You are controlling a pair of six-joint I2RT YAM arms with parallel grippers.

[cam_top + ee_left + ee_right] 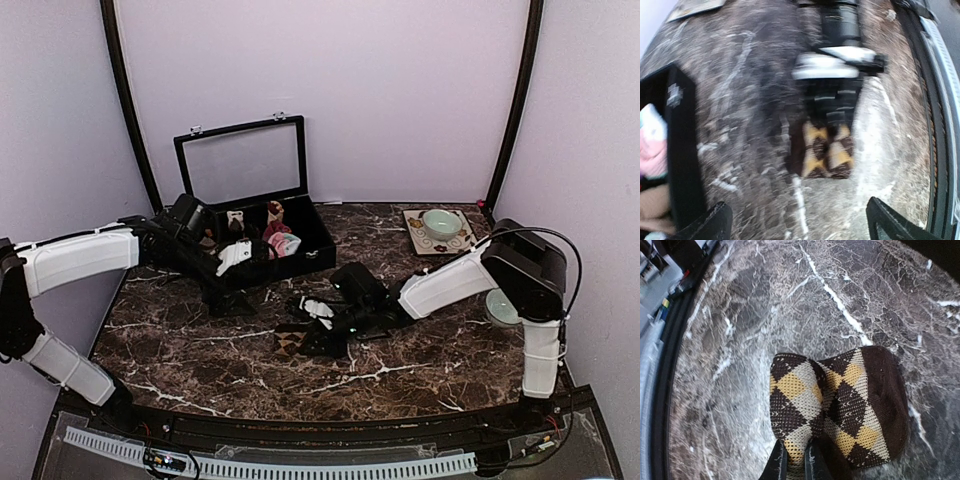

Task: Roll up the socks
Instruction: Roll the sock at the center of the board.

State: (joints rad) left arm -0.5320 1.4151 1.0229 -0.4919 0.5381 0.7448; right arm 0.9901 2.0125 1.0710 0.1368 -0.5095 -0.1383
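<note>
My right gripper [795, 462] is pinching the brown sock [840, 400] mid-table; left gripper [800, 220] gapes empty by the box [300, 263]; pink sock [284, 243] inside.

Bright, sharp top view. Left wrist view is blurry (the marble table [740, 125] looks smeared). Right wrist view shows the brown checked sock [840, 400] sharply.

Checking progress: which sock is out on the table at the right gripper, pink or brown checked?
The brown checked sock, lying on the marble table; the pink sock sits in the black box.
</note>
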